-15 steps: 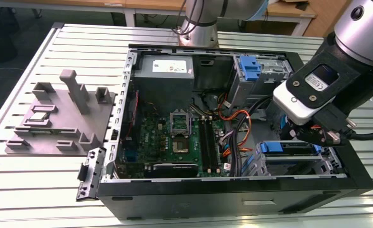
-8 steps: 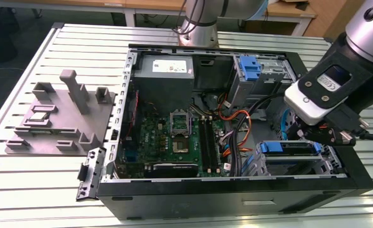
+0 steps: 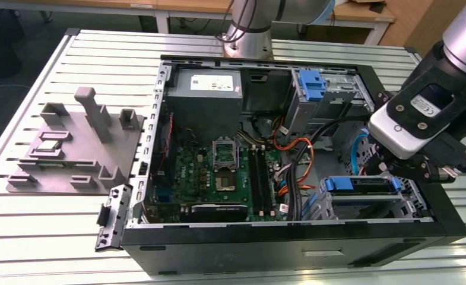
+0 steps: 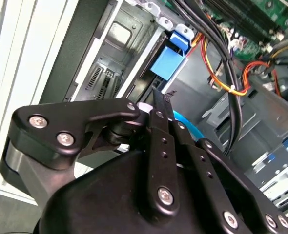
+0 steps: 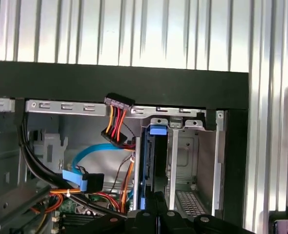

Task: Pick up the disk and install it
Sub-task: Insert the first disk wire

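- Black linkages of the gripper lie nearest in the second wrist view. Its two fingers are clenched together, with nothing visible between them.
- Just beyond the fingertips stands the disk, seen as the blue end of its carrier, seated in the metal drive cage.
- A bundle of orange, yellow and black cables runs to one side of the gripper. Farther off lies the green motherboard.
- In the first wrist view the gripper sits right at the disk, which stands edge-on in one slot of the drive cage. Whether they touch cannot be told.
- Near the gripper are a blue flat cable and a black connector with coloured wires. Beyond the cage come the black wall of the computer case and the slatted table.
- In the exterior view the arm leans over the computer case, with the gripper just above the disk.
- Well apart from the gripper, toward the exterior view's left, are the grey power supply and a grey fixture on the table.
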You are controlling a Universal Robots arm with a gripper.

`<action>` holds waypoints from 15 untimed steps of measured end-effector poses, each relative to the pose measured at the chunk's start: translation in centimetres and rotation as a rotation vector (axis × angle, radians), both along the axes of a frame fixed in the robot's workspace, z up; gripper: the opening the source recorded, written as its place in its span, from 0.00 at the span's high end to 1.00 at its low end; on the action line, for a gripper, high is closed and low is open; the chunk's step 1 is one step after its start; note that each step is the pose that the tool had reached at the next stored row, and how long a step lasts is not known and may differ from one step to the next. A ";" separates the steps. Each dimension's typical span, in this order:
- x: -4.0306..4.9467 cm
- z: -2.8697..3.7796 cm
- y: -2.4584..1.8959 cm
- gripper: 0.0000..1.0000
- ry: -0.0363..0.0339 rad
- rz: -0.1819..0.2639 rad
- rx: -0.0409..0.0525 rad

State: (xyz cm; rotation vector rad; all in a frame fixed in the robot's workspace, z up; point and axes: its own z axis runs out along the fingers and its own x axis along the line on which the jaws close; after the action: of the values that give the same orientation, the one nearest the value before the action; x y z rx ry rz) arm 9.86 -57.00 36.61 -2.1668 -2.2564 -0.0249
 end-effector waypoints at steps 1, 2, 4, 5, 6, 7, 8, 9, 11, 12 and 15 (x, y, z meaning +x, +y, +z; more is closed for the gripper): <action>0.00 0.00 0.00 0.90 0.0000 0.018 0.0000; 0.00 0.00 0.00 0.90 0.0000 0.036 0.0000; 0.00 -0.01 0.00 0.90 0.0000 0.070 -0.0001; 0.00 -0.01 0.00 0.90 0.0000 0.086 0.0000; 0.00 -0.02 0.00 0.90 0.0000 0.098 0.0000; 0.02 -0.02 0.00 0.90 0.0000 0.102 0.0001; 0.06 -0.03 0.00 0.90 0.0000 0.103 0.0001; 0.13 -0.04 0.00 0.90 0.0000 0.103 0.0002; 0.37 -0.04 0.01 0.90 0.0001 0.103 0.0001; 0.55 -0.05 0.04 0.90 0.0000 0.103 0.0000; 1.16 -0.07 0.17 0.90 0.0000 0.103 -0.0001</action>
State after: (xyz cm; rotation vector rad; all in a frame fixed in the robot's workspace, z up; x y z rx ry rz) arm 11.02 -56.83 36.54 -2.0476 -2.3641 -0.0236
